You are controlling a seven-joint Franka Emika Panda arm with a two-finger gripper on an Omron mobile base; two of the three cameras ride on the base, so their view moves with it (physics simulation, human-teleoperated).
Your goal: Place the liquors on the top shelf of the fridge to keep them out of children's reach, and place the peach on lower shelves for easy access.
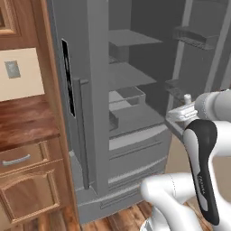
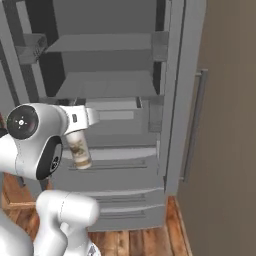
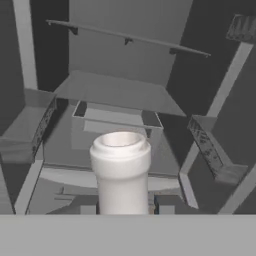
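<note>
The fridge (image 2: 172, 75) stands open in front of me. My gripper (image 2: 76, 131) is shut on a cream-white liquor bottle (image 2: 80, 150) with a pale label. The bottle hangs upright in front of the drawers, lower than the shelves. In the hand view the bottle's (image 3: 120, 170) round rim points into the fridge interior. The top shelf (image 1: 133, 38) (image 2: 100, 44) is a bare grey slab well above the bottle. A lower shelf (image 2: 105, 82) and a clear drawer (image 2: 112, 105) sit beneath it. The peach is out of view.
The fridge's left door (image 1: 97, 90) stands open beside a wooden counter and drawers (image 1: 22, 135). Its right door, with a vertical bar handle (image 2: 197, 125), is open against a brown wall. Door bins (image 1: 194, 38) (image 2: 30, 47) jut inward on both sides.
</note>
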